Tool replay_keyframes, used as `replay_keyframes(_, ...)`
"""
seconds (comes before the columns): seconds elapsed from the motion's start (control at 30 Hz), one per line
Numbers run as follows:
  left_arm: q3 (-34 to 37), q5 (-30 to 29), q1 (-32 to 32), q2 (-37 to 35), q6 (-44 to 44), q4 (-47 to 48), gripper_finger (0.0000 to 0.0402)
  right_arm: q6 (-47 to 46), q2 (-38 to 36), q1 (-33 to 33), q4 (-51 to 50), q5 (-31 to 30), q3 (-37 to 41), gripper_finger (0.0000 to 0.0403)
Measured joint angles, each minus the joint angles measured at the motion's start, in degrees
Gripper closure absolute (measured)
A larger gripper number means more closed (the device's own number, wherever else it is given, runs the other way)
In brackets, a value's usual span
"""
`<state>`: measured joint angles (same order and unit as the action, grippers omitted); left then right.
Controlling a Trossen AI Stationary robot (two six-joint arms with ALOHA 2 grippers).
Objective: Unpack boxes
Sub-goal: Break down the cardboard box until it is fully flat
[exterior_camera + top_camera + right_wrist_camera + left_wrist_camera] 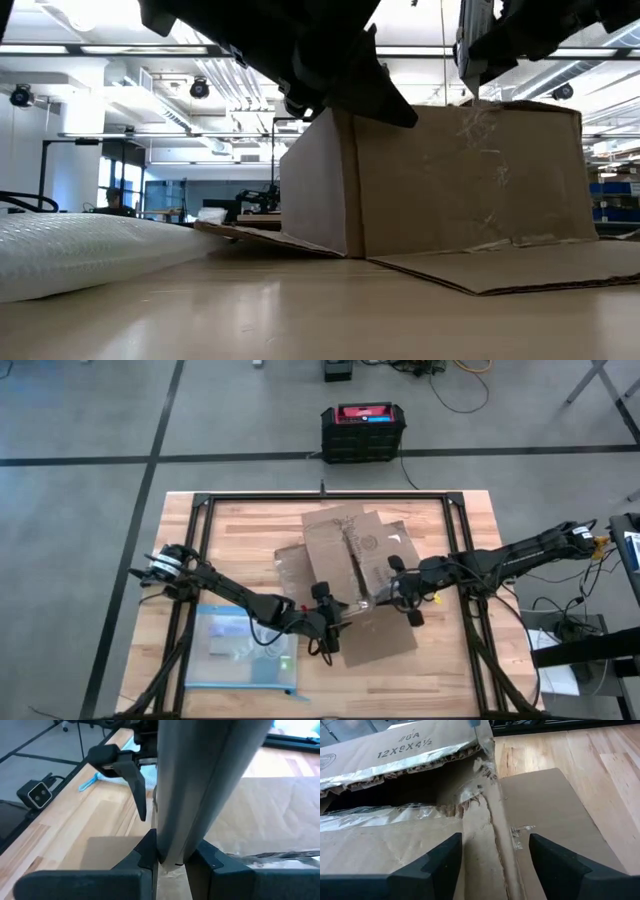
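High view showed the plain brown corrugated cardboard box (355, 565) mid-table, flaps splayed; my right gripper (385, 592) stood at the box's near edge, clenched on a grey, blade-like tool, seemingly to cut the box open; my left gripper (340, 618) hovered beside that edge, fingers spread, grasping nothing.
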<state>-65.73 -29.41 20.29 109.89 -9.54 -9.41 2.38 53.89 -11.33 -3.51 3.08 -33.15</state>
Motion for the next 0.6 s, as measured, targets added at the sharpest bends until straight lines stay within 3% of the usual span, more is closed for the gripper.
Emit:
replay_keyframes(0.2, 0.0, -0.04, 0.0, 0.0, 0.01, -0.02, 0.019, 1.11, 2.84, -3.1, 5.29, -2.37, 0.0, 0.0356)
replay_keyframes(0.6, 0.0, -0.06, -0.02, 0.0, 0.0, -0.04, 0.0193, 2.83, 4.69, -13.88, 5.04, -19.74, 0.0, 0.0356)
